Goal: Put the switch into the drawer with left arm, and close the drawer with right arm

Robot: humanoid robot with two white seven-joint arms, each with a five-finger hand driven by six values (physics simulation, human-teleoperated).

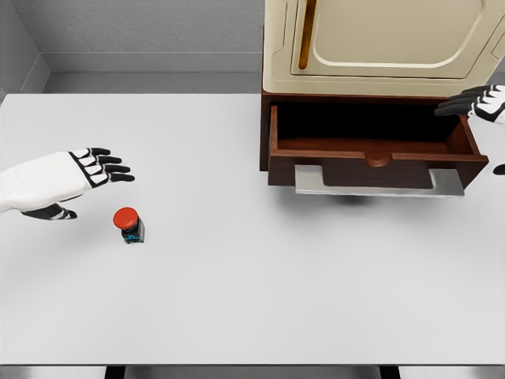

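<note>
The switch (129, 224), a small dark box with a round red button on top, stands on the white table at the left. My left hand (88, 175) hovers just up and left of it, fingers spread, holding nothing. The brown wooden drawer (371, 154) is pulled out of the cream cabinet (379, 39), its inside dark and bare. A grey handle bar (379, 181) runs along its front. My right hand (477, 103) shows at the right edge beside the drawer's far right corner, fingers extended and apart from the wood.
The white table (252, 292) fills most of the view. A grey wall and floor strip run along the back. The cabinet door above the drawer has a vertical brass handle (306, 35).
</note>
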